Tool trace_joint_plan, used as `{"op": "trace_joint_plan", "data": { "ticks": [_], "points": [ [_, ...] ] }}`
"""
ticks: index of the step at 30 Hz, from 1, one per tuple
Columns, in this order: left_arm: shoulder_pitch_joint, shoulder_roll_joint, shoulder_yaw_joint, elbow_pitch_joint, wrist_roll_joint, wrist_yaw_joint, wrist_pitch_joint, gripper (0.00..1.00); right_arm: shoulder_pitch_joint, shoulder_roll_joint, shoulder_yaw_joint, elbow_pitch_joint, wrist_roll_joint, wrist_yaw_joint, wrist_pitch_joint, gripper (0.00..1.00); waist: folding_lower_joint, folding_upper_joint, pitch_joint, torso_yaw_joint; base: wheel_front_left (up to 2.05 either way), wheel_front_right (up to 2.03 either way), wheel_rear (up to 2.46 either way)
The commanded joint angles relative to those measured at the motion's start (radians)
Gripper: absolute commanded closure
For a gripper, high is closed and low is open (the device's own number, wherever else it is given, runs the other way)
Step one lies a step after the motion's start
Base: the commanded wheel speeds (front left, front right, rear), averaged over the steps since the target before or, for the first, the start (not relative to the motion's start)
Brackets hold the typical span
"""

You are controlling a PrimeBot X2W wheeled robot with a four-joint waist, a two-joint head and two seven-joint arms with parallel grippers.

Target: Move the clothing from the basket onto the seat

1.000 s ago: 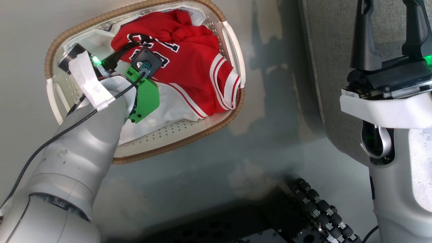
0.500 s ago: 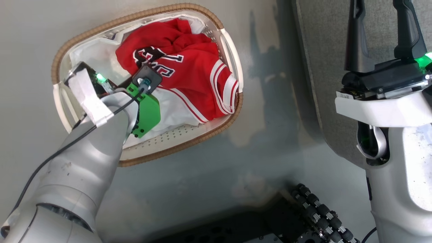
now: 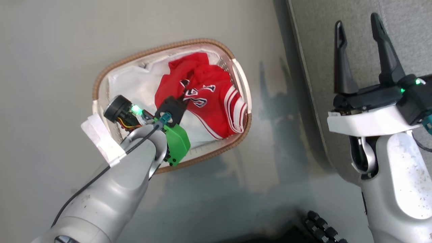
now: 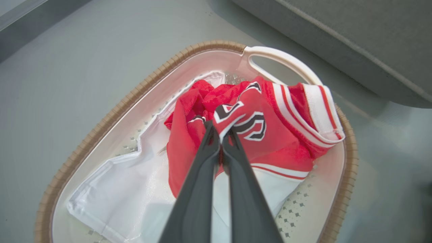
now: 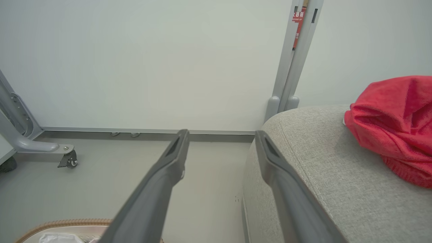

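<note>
The white basket (image 3: 101,87) with a brown woven rim stands on the floor, left of the grey seat (image 3: 411,37). Red clothing (image 3: 219,111) with white stripes and black-and-white lettering lies bunched in its right half. My left gripper (image 4: 217,130) reaches into the basket (image 4: 135,98) and is shut on a fold of the red clothing (image 4: 283,141) at the lettering. My right gripper (image 3: 357,21) hovers open over the seat's edge with nothing between its fingers. In the right wrist view the gripper (image 5: 221,135) is open, and another red garment (image 5: 395,125) lies on the seat (image 5: 320,175).
A white liner sheet (image 4: 118,182) covers the basket's bottom. One white handle (image 4: 280,57) faces the seat (image 4: 337,40). A grey frame with a caster (image 5: 69,158) stands by the wall. My base's rollers (image 3: 324,229) sit at the lower edge.
The left gripper's jaws have closed on the red clothing, which is now bunched up at the lettering. The head camera has shifted, so the basket looks smaller and further right.
</note>
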Motion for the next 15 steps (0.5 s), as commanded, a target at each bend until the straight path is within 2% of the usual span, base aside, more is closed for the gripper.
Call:
{"op": "trace_joint_plan", "data": {
  "ticks": [1,10,15],
  "points": [
    [0.031,0.021,-0.023,-0.039,-0.02,-0.002,-0.003,1.0,0.028,-0.004,-0.006,0.015,-0.012,-0.001,-0.002,0.0,0.0,0.0,-0.131,0.057,0.0,0.0,0.0],
    [0.061,0.142,-0.103,-0.259,-0.124,-0.002,-0.004,1.0,0.125,-0.004,0.0,0.089,-0.031,-0.001,-0.002,0.0,0.0,0.0,-0.35,0.102,0.0,0.0,0.0],
    [0.062,0.207,-0.128,-0.352,-0.147,-0.002,0.016,1.0,0.174,-0.004,0.02,0.122,-0.023,-0.001,-0.002,0.0,0.0,0.0,-0.463,0.111,0.0,0.0,0.0]
  ]
}}
